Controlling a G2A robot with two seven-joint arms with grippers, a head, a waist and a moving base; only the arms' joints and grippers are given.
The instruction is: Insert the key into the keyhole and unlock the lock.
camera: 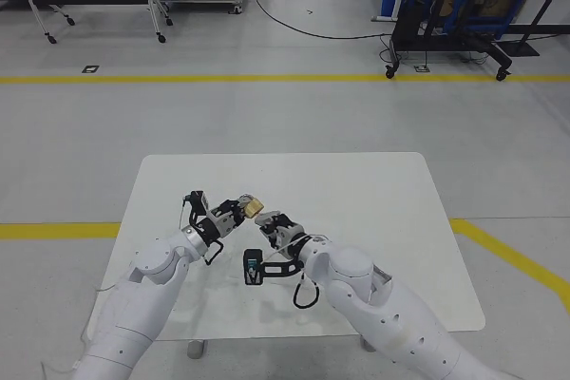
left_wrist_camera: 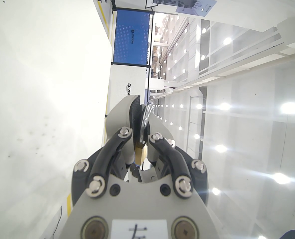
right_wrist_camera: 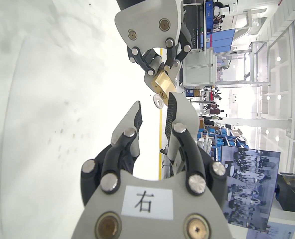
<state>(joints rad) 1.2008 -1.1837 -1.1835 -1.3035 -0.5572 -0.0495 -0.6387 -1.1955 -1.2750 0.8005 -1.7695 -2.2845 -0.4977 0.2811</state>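
Observation:
My left gripper [camera: 237, 212] holds a small brass padlock [camera: 253, 206] above the middle of the white table [camera: 380, 199], shut on it. In the left wrist view the brass body [left_wrist_camera: 140, 154] shows through the gap below the fingertips. In the right wrist view a silver key [right_wrist_camera: 158, 101] sticks out of the padlock [right_wrist_camera: 162, 83] at its keyhole end. My right gripper [right_wrist_camera: 154, 99] faces the lock, open. The key's head lies between its fingertips, and I cannot tell whether they touch it. In the top view the right gripper [camera: 270, 226] sits just beside the lock.
The tabletop around both grippers is bare white. Yellow tape lines [camera: 266, 78] cross the grey floor beyond and beside the table. Wheeled stands [camera: 446, 43] are far off at the back.

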